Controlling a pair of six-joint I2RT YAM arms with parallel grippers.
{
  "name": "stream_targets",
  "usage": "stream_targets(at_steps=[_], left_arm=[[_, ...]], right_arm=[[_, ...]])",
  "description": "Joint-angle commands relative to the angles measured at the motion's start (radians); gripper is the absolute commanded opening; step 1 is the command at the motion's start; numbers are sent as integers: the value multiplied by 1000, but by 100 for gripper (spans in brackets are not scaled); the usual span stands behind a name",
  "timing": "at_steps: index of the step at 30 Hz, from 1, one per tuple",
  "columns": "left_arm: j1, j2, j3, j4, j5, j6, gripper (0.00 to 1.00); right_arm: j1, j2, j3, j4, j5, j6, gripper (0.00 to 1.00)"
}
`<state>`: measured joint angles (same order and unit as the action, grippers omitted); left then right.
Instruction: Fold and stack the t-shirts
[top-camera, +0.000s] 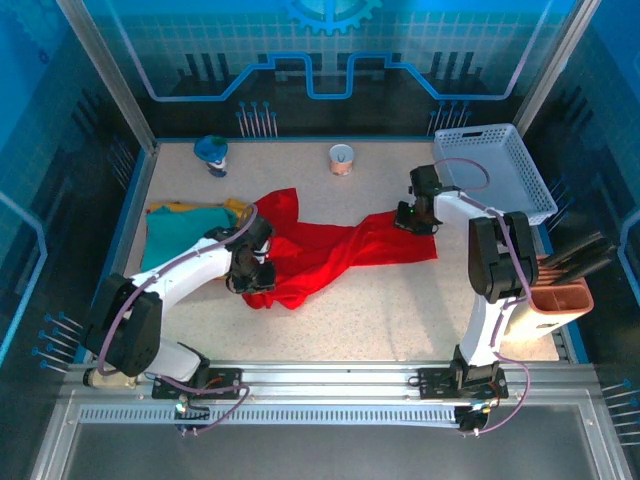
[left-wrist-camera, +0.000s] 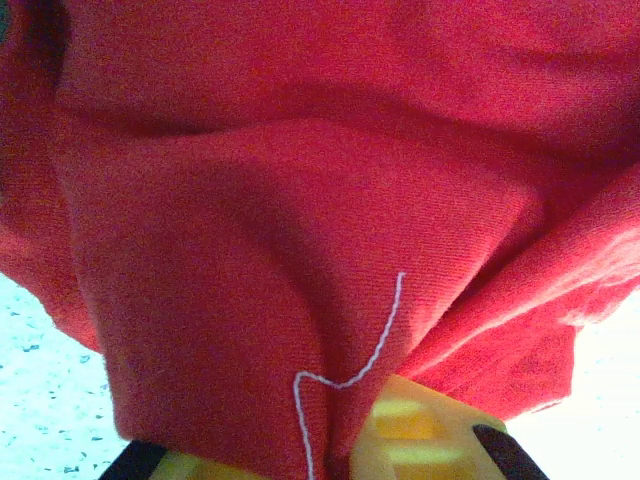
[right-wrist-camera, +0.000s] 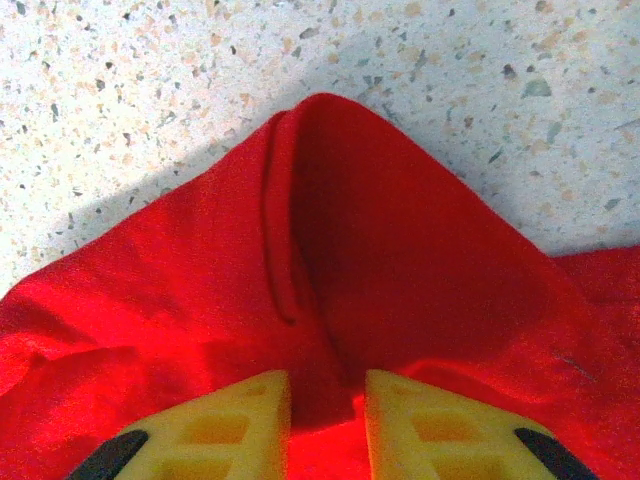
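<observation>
Currently the red t-shirt lies rumpled between the left hand and right hand, the left pinching its cloth, the right still closing on it.

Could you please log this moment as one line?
red t-shirt: crumpled, unfolded | left gripper: shut on it | right gripper: closing on its right edge | teal t-shirt: at left

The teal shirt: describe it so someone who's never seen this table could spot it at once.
Find the speckled table and look along its left side. A teal cloth shirt lies flat there over a yellow-orange cloth shirt, left of the crumpled red cloth shirt. It is the only blue-green cloth.
</observation>
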<state>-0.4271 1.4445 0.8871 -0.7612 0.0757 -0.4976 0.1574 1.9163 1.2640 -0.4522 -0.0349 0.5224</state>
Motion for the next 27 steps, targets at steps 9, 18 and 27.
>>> stream_targets(at_steps=[9,18,27], left_arm=[[7,-2,3,-7,17,-7,14],[7,-7,2,-22,8,-2,18],[19,-15,30,-46,15,19,21]], right_arm=[[17,-16,33,-27,0,5,20],[1,-139,-8,-84,-48,8,0],[-47,-456,-207,-231,-78,-19,0]])
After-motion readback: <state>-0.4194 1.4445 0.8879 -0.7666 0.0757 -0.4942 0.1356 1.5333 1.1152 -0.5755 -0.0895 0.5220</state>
